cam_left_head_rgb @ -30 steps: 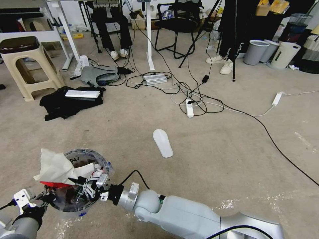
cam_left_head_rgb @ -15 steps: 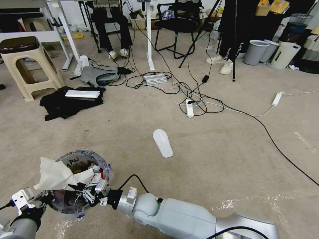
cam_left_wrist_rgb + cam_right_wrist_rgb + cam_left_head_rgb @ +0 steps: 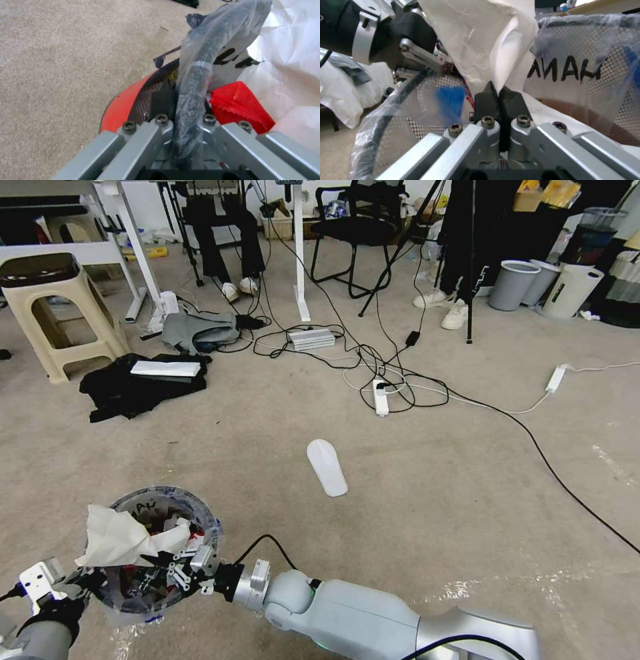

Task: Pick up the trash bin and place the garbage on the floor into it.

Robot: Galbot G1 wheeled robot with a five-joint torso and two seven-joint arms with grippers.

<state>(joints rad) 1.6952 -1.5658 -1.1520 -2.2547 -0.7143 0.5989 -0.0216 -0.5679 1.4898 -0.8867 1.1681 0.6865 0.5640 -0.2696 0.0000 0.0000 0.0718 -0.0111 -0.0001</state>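
Observation:
The trash bin [image 3: 167,499], red with a clear bag and black writing at the rim, is held low at the near left over the floor [image 3: 433,493]. My left gripper [image 3: 85,582] is shut on its rim; up close the bag-wrapped rim [image 3: 191,82] runs between the fingers, beside the red wall [image 3: 121,106] and a red wrapper [image 3: 240,106]. My right gripper [image 3: 172,570] reaches over the bin's mouth, shut on a sheet of white paper garbage [image 3: 113,537]. In the right wrist view the black pads [image 3: 488,100] pinch the paper [image 3: 480,37] inside the bin [image 3: 573,72].
A white slipper [image 3: 327,467] lies ahead on the carpet. Black cables and a power strip [image 3: 381,397] spread beyond it. Black clothes [image 3: 133,387] and a beige stool [image 3: 57,307] are at far left. Grey bins [image 3: 513,283] and a white bin [image 3: 572,290] stand far right.
The white paper has sunk lower into the bin's mouth with my right gripper. Bin and both grippers sit slightly lower and nearer in the head view.

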